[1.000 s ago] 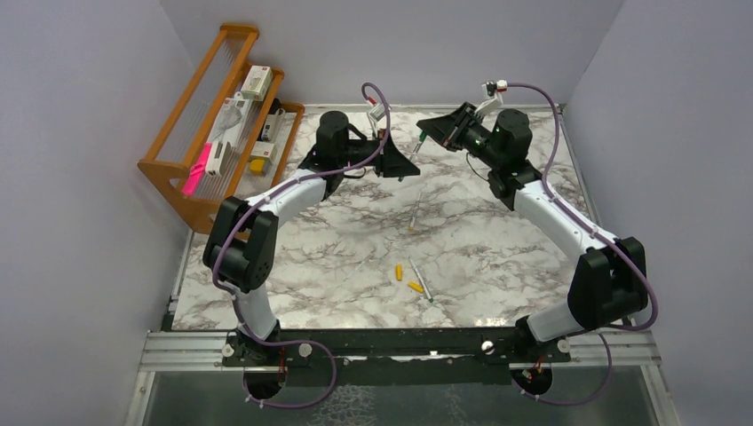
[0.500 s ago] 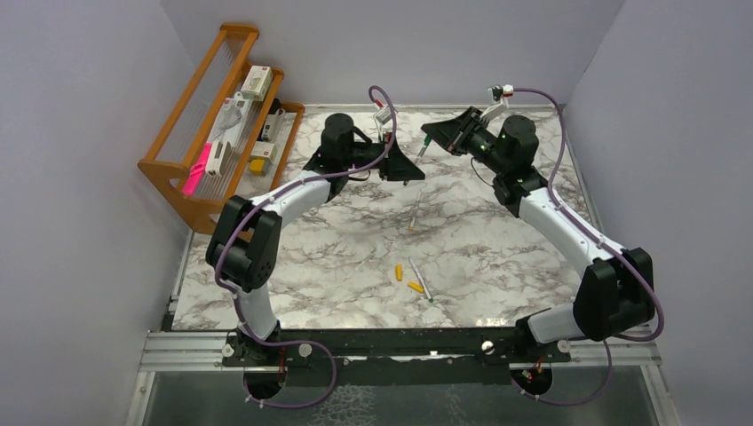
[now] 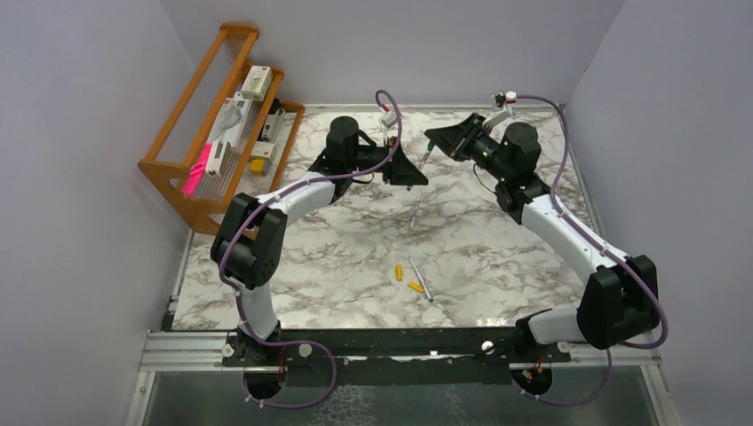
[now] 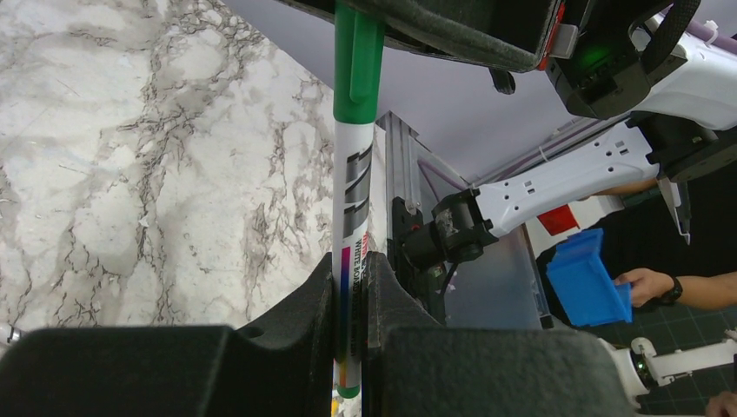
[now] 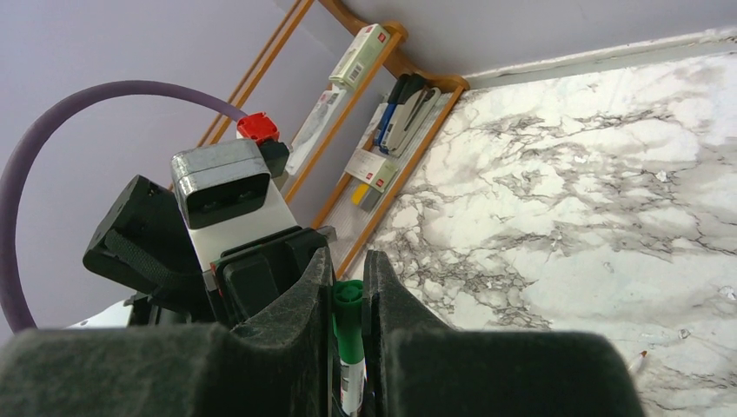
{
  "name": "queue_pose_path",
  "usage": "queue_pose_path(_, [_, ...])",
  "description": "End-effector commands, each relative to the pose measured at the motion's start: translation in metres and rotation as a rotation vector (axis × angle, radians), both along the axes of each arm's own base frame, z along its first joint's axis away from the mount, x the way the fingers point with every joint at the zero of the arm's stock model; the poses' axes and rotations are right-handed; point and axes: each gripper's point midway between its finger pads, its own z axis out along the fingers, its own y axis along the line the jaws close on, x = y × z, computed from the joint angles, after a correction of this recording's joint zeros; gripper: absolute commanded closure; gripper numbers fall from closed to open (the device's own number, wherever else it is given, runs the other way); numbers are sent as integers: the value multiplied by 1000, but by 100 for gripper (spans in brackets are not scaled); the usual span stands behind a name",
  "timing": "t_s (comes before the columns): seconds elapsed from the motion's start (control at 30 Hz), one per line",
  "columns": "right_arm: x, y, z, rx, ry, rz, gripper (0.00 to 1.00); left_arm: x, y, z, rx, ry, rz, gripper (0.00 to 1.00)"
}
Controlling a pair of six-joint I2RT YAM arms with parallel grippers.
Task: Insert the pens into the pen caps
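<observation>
My left gripper (image 3: 407,173) and right gripper (image 3: 438,142) meet above the back of the table, with one pale grey pen (image 3: 424,156) spanning between them. In the left wrist view my left gripper (image 4: 350,271) is shut on the pen's printed barrel (image 4: 354,200). The dark green cap (image 4: 357,61) sits on the pen's far end. In the right wrist view my right gripper (image 5: 348,265) is shut on that green cap (image 5: 349,326). A second pen (image 3: 415,213) and a third pen (image 3: 421,280) lie on the marble. Two yellow-orange caps (image 3: 399,272) (image 3: 415,287) lie beside the third pen.
A wooden rack (image 3: 182,191) stands at the back left, holding a pink marker (image 3: 195,169) and small boxes. Grey walls enclose the table on three sides. Beyond the table's near rail, a person's hand holds a blue bin (image 4: 587,278).
Both grippers have drifted slightly right and toward the front, the pen still held between them. The pens and caps on the table have not moved.
</observation>
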Motion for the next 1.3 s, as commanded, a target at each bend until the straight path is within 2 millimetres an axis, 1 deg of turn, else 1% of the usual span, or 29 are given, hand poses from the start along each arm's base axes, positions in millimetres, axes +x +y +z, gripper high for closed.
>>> queue_pose_path(0.0, [-72,41,-61,-70,232,313,99,45,-3,61,-132,-159,210,100])
queue_pose_path(0.07, [-72,40,-60,-66,229,304,99,44,-2,58,-127,-154,213,100])
queue_pose_path(0.2, [-69,40,-49,-59,208,293,99,40,0,43,-106,-127,213,100])
queue_pose_path(0.3, [-69,42,-46,-59,197,308,99,36,1,34,-93,-104,201,100])
queue_pose_path(0.37, [-68,44,-45,-52,196,314,99,36,1,33,-92,-93,201,100])
queue_pose_path(0.5, [-67,48,-38,-33,189,335,99,36,1,40,-103,-98,203,100])
queue_pose_path(0.7, [-64,48,-36,-42,192,334,99,34,2,38,-99,-86,207,100])
queue_pose_path(0.83, [-63,46,-33,-57,168,318,90,31,0,35,-95,-96,196,100])
queue_pose_path(0.93, [-60,41,-29,-63,154,274,82,28,4,26,-81,-84,216,100])
queue_pose_path(1.07, [-58,36,-26,-92,140,248,69,21,7,14,-63,-63,213,100])
queue_pose_path(1.17, [-52,30,-23,-107,120,195,65,20,8,5,-50,-62,218,100])
queue_pose_path(1.27, [-49,21,-20,-128,100,137,61,22,9,-8,-31,-39,235,100])
